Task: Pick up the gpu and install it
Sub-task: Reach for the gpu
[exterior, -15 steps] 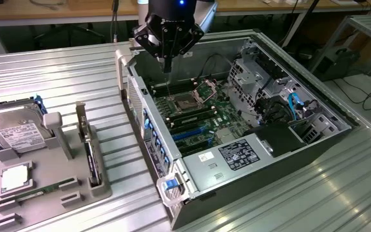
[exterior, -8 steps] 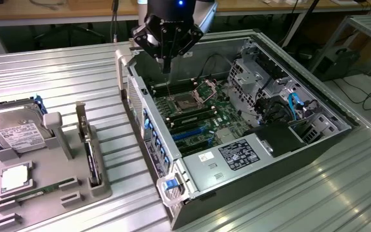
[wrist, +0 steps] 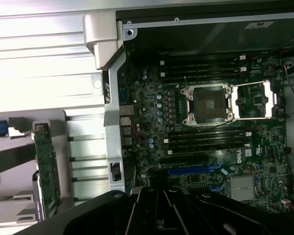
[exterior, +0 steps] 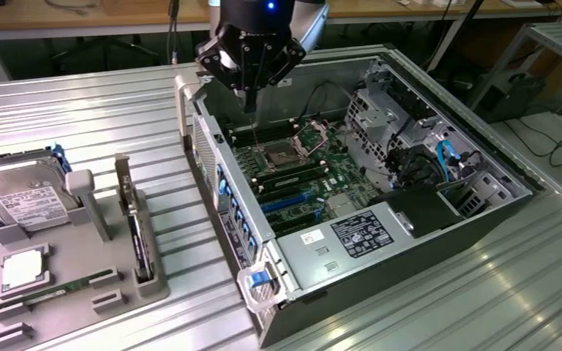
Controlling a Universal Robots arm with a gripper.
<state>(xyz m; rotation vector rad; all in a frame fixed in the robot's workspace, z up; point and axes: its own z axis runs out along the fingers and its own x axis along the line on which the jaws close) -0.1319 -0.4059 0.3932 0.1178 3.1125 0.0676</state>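
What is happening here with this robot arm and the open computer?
The robot arm's black gripper hangs shut and empty above the green motherboard in the open grey computer case. The thin green gpu with its silver bracket stands untouched in the grey plastic holder at the exterior view's left. It is not yet installed.

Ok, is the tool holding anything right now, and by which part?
Nothing. The tool is shut and empty above the open case; the gpu stands in its tray slot.

Claw point(exterior: 249, 93) pts straight down, tips pinched fully together, hanging in mid-air.
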